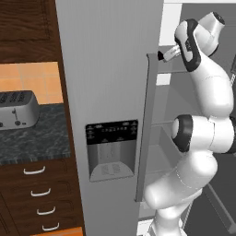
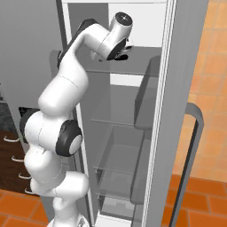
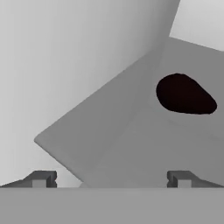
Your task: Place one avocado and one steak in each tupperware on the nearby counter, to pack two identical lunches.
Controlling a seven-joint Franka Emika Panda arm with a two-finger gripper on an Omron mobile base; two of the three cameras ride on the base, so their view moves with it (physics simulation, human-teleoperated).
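Inside the open fridge (image 2: 133,133), on a top shelf (image 3: 144,140), lies a dark avocado (image 3: 186,95). The fingers (image 3: 111,179) stand wide open, holding nothing, near it but apart.

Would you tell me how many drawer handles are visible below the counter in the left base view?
4: silver handles stacked one under another on the dark drawers, top, second, third, bottom. More may lie beyond the frame's lower edge.
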